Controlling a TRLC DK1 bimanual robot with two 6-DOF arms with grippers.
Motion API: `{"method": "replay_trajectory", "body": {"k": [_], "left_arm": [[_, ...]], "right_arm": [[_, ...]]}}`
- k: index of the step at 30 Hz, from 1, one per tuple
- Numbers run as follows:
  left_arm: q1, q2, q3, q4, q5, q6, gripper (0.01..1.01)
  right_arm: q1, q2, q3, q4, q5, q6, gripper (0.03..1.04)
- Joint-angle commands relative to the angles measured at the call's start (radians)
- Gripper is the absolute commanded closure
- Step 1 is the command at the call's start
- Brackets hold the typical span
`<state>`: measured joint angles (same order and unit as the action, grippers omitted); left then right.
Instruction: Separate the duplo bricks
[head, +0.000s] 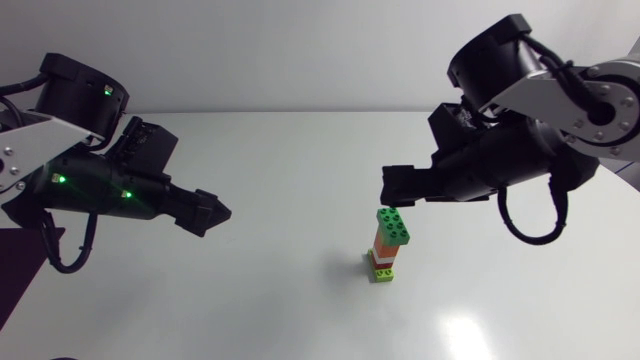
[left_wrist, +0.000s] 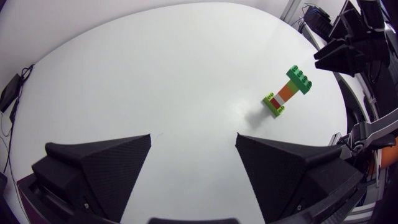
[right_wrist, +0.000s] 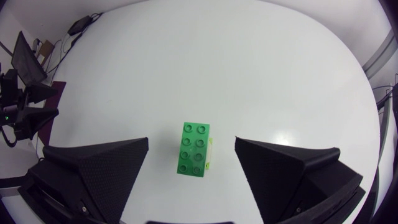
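Your left arm (head: 70, 150) and your right arm (head: 530, 110) hang over the white table (head: 300, 310). Your right gripper (right_wrist: 191, 140) has its fingers wide apart. The duplo tower (head: 387, 245) stands on the table under that gap and touches neither finger. Your left gripper (left_wrist: 193, 137) is wide apart too, well away from the tower. A dark green brick (right_wrist: 193, 149) sits on top, an orange brick (head: 385, 243) is under it, and a light green brick (head: 382, 274) is at the bottom.

Smooth plastic duplo bricks (head: 388, 245) on a slightly glossy white surface (head: 280, 200); the right hand (right_wrist: 191, 142) has matt, finely textured fingers (right_wrist: 93, 171).
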<state>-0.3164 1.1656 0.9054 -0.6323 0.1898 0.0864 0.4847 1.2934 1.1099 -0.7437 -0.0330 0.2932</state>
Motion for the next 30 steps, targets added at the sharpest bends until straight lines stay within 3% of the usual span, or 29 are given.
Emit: {"method": "replay_trajectory", "body": {"k": [1,14,21,30], "left_arm": [[-0.013,0.022,0.030,-0.006,0.017,0.018,0.077],[-0.064,0.052,0.027,0.026,0.027,0.016,0.077],[-0.064,0.049,0.021,0.029,0.027,0.018,0.079],[-0.072,0.048,0.015,0.040,0.027,0.016,0.089]], "right_arm": [[0.002,0.043,0.031,-0.031,-0.008,0.038,0.07],[0.043,0.158,0.013,-0.040,0.056,0.044,0.17],[0.075,0.202,0.024,-0.025,0.142,0.012,0.63],[0.106,0.221,0.016,-0.034,0.159,0.001,0.66]]}}
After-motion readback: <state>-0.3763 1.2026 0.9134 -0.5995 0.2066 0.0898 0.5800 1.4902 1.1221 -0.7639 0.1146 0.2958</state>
